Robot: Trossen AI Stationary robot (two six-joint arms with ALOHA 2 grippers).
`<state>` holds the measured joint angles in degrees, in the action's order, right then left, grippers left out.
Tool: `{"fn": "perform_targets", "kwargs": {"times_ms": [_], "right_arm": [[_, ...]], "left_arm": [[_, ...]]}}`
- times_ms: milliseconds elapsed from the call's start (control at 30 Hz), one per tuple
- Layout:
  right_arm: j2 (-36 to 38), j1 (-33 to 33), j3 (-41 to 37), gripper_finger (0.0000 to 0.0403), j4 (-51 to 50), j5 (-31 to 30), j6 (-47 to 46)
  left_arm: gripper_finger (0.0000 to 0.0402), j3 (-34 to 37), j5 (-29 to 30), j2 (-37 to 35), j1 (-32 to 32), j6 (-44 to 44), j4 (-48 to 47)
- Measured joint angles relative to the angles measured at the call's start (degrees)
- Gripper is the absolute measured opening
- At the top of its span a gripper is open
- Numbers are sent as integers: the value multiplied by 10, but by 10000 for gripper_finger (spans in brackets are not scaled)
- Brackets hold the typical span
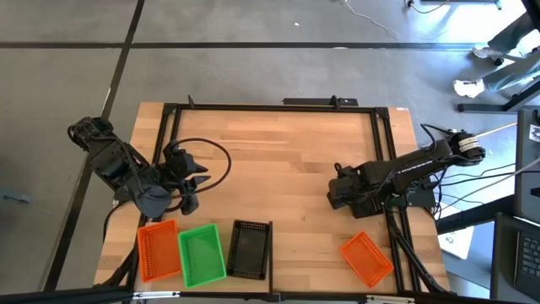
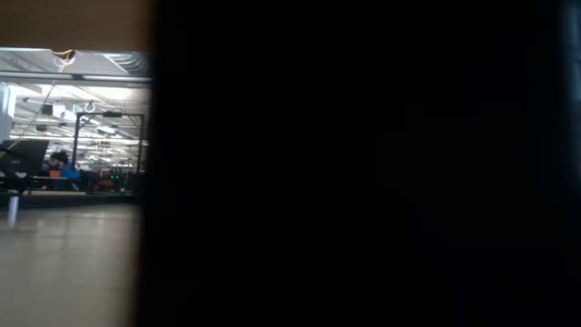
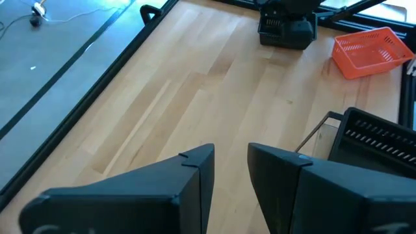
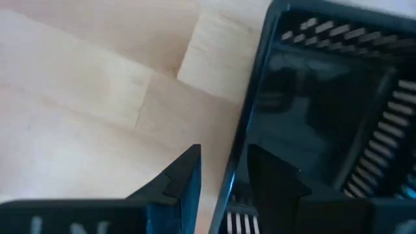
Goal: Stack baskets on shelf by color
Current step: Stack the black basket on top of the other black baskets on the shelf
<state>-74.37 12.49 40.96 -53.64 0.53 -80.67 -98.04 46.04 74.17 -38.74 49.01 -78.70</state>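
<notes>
Along the table's near edge lie an orange basket [image 1: 158,249], a green basket [image 1: 202,253] and a black basket [image 1: 251,249], side by side on their bottoms. A second orange basket [image 1: 367,257] lies near the right edge. My left gripper [image 1: 191,181] [image 3: 231,166] hovers open over bare wood, just beyond the orange and green baskets. My right gripper [image 1: 339,191] [image 4: 224,172] is right of centre, open around the rim of another black basket [image 4: 325,84]. That basket also shows in the left wrist view [image 3: 286,32]. I cannot tell the shelf board from the tabletop. My right gripper is at the black basket's rim [image 4: 242,140] but does not hold it yet. One finger [image 4: 276,179] is inside the basket and the other finger [image 4: 185,172] is outside, the wall standing between them.
A black metal frame [image 1: 270,106] runs round the tabletop. A thin upright bar [image 1: 271,253] stands beside the near black basket. Bare wood lies between the two arms [image 1: 270,169]. A dark shape [image 2: 363,163] close to the low camera blocks most of that view. Cables hang off the right side.
</notes>
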Motion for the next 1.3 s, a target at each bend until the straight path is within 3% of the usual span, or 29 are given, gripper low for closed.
{"fn": "perform_targets", "kwargs": {"times_ms": [233, 433, 600, 800, 1000, 1300], "right_arm": [[0, 0, -70, 113, 103, 17, -1], [0, 0, -78, 18, 123, 11, 5], [0, 0, -39, 5, 111, -17, 61], [0, 0, 63, 2, 48, -47, 151], [-2, 0, 213, 1, -42, -70, 237], [-50, 0, 410, 0, -44, -65, 536]], "left_arm": [[83, 0, 0, 0, 0, 1, 0], [83, 0, 0, 0, 0, 0, 0], [83, 0, 0, 0, 0, 0, 0], [83, 0, -1, 0, 0, 0, 0], [83, 0, -1, 0, 0, 0, 0], [83, 0, 0, 0, 0, 1, 0]]}}
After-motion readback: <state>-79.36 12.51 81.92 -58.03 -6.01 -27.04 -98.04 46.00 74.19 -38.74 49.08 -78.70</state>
